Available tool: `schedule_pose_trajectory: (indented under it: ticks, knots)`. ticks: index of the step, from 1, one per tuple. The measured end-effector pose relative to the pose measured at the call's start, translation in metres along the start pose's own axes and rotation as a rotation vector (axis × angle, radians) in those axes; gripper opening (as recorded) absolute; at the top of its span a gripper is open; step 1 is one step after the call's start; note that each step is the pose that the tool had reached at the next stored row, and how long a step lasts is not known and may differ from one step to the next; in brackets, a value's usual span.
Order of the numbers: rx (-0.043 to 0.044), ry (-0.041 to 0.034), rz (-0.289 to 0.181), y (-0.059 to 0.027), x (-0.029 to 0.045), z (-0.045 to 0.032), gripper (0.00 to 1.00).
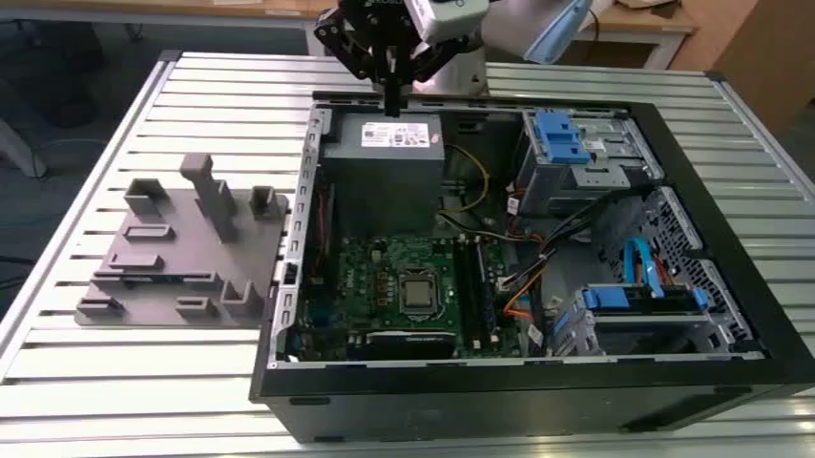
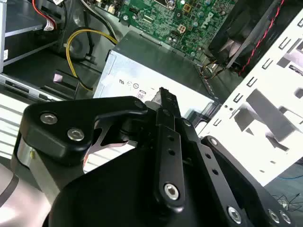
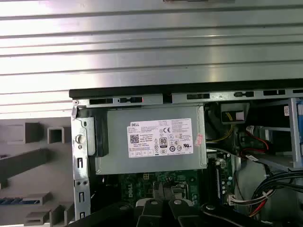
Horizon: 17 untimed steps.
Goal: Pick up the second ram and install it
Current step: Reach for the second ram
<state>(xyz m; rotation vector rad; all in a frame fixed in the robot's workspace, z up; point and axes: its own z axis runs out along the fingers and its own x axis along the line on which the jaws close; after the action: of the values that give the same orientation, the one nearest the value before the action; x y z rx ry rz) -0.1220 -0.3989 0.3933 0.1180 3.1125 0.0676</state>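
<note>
Exterior view: I see my gripper point(image 1: 392, 101) closed and empty above the power supply point(image 1: 382, 143). The second ram point(image 1: 159, 280) lies in the grey fixture plate point(image 1: 172, 250), well apart toward the exterior view's left, its long axis running roughly left-right.
Second wrist view: fingers point(image 2: 164, 101) pressed together.
First wrist view: the ram's blue edge point(image 3: 12, 201) shows on the plate.

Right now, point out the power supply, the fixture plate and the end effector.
power supply point(image 1: 382, 181): exterior view, grey casing beside its label.
fixture plate point(image 1: 185, 250): exterior view, bare flat base.
end effector point(image 1: 392, 103): exterior view, between its fingertips.
</note>
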Motion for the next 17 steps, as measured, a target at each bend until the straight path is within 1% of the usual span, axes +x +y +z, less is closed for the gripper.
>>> schedule_pose_trajectory:
  ticks: [5,7,9,17]
  knots:
    - [0.0001,0.0000,0.000,0.0000,0.0004,0.0000,0.07]
    - [0.0001,0.0001,0.000,-0.0002,0.0027,-0.0001,0.07]
    - [0.0000,-0.0001,0.000,-0.0006,0.0075,-0.0002,0.07]
    - [0.0000,-0.0006,0.000,-0.0025,0.0335,-0.0009,0.07]
